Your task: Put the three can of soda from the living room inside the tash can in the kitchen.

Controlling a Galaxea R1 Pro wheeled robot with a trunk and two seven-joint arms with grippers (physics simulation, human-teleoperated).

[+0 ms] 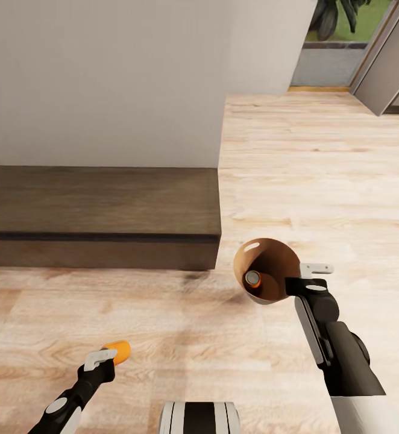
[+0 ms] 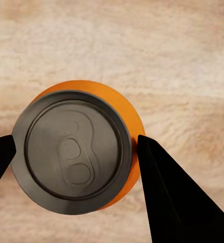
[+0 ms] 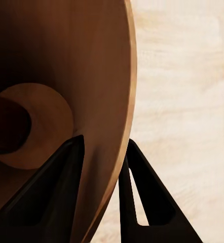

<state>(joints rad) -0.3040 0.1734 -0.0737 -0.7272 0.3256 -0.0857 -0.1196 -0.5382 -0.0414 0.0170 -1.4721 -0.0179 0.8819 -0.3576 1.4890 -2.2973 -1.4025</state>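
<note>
- At the left of the head view, the left hand (image 1: 100, 360) pinches an orange soda can (image 1: 119, 351) above the light plank floor (image 1: 320, 169); in the left wrist view its dark fingers (image 2: 168, 197) press against both sides of the can (image 2: 79, 152), whose grey top faces the camera.
- Ahead on the left, a low dark wooden step (image 1: 97, 211) runs along the foot of a pale wall (image 1: 103, 78), and its corner ends near the trash can.
- The trash can (image 1: 272, 265) hangs tilted, its tan inside facing the camera, with a second can (image 1: 253, 278) lying at its bottom.
- The right hand (image 1: 308, 278) clamps the bin's rim, one finger (image 3: 51, 192) inside and one outside the wall (image 3: 107, 101).
- To the right, bare floor stretches open toward a glazed doorway (image 1: 344, 36).
</note>
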